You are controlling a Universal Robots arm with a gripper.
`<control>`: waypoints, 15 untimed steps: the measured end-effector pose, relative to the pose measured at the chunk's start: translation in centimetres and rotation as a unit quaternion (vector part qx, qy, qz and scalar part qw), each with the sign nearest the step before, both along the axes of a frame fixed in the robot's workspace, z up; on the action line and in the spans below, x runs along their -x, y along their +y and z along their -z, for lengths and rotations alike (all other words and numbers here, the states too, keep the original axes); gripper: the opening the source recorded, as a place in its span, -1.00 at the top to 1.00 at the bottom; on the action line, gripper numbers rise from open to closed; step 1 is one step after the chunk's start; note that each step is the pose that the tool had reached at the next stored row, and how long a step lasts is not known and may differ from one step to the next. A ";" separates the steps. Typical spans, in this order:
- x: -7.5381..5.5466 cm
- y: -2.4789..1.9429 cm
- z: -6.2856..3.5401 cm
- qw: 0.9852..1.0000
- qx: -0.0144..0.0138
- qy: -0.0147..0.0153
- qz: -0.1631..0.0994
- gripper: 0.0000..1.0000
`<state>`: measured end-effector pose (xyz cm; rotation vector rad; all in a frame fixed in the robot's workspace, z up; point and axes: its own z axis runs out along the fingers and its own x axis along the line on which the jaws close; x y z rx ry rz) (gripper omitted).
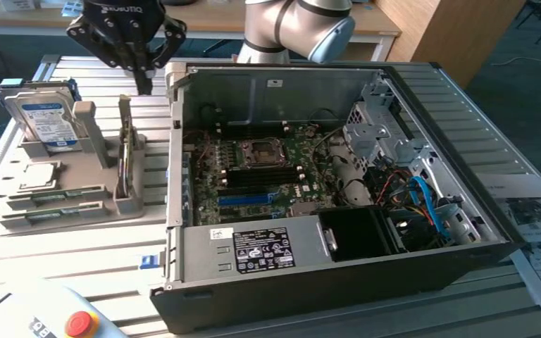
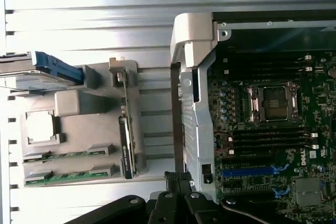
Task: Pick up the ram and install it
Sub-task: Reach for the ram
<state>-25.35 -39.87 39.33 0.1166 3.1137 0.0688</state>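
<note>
Gripper: closed tight, holding nothing | Ram: stands on edge in the grey holder, along its front edge | Relation: ram lies below the gripper (slightly toward the exterior view's left), long axis perpendicular to the case wall.

The ribbed metal desk carries a grey parts holder under and to one side of the jaws, an open computer case just beside them, printed sheets beyond that case, and a red-buttoned box well apart.
</note>
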 end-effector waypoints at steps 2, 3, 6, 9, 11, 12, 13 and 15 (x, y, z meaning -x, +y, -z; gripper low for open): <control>0.7 0.01 0.00 1.000 0.000 0.000 0.000 0.79; 1.1 0.01 0.00 1.000 0.000 0.000 0.000 0.79; 2.2 0.02 0.00 1.000 0.000 0.000 0.000 0.79; 3.2 0.03 0.01 1.000 0.000 0.000 0.000 0.79; 3.9 0.03 0.01 1.000 0.000 0.000 0.000 0.79; 4.3 0.03 0.00 1.000 0.000 0.000 0.000 0.79; 4.6 0.04 0.00 1.000 0.000 0.000 0.000 0.79; 5.4 0.05 0.00 1.000 0.000 0.000 0.000 0.79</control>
